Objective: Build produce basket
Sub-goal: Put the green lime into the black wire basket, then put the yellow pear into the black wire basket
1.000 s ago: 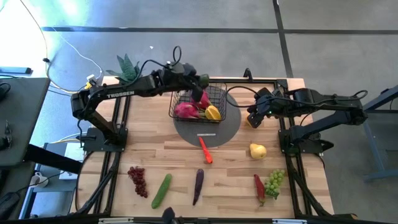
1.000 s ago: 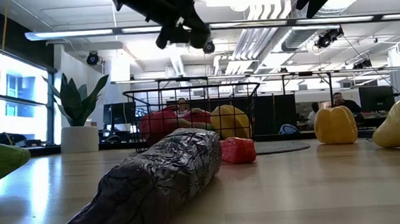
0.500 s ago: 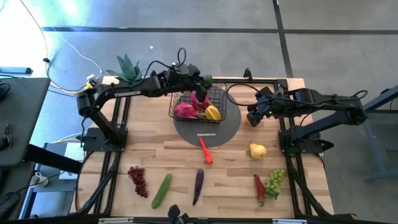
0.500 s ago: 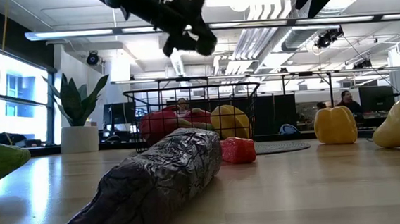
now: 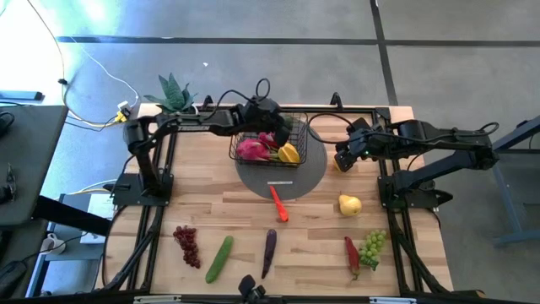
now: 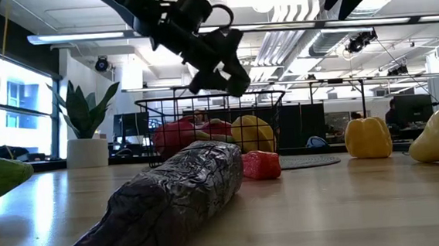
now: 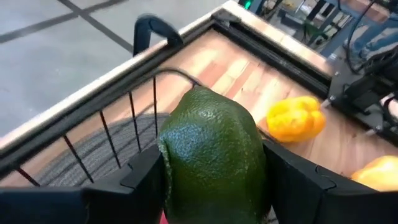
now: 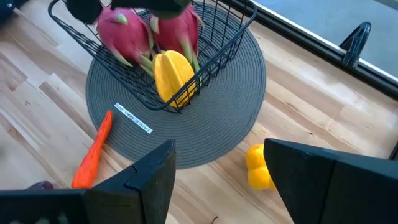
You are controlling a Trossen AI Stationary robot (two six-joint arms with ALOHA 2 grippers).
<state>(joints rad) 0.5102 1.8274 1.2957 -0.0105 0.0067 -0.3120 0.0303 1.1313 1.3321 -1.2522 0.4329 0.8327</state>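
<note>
The black wire basket [image 5: 268, 139] stands on the grey round mat [image 5: 283, 176]. It holds two pink dragon fruits [image 5: 251, 149] and a yellow piece [image 5: 289, 154]. My left gripper [image 5: 283, 127] hangs over the basket's far right part, shut on a dark green bumpy fruit [image 7: 214, 152]. In the low view that gripper [image 6: 217, 67] is just above the basket rim [image 6: 210, 99]. My right gripper [image 5: 344, 159] is open and hovers over a yellow pepper [image 8: 258, 167] lying on the table right of the mat. My left gripper pinches the green fruit by its two opposite sides [image 7: 171, 162] between both fingers [image 7: 146, 177]. It comes slanting down from the table's left and far side. The fruit is lifted clear, above the basket's far corner.
An orange carrot [image 5: 279, 204] lies at the mat's near edge, with a yellow fruit [image 5: 349, 204] to its right. Near the front edge lie red grapes [image 5: 187, 245], a cucumber [image 5: 219, 258], a purple pod [image 5: 269, 252], a red pod [image 5: 352, 256] and green grapes [image 5: 372, 247]. A potted plant [image 5: 173, 91] stands far left.
My left gripper, still shut on the green fruit, has moved toward the table's right and then down toward the basket, tipping further downward. The right arm has kept still.
</note>
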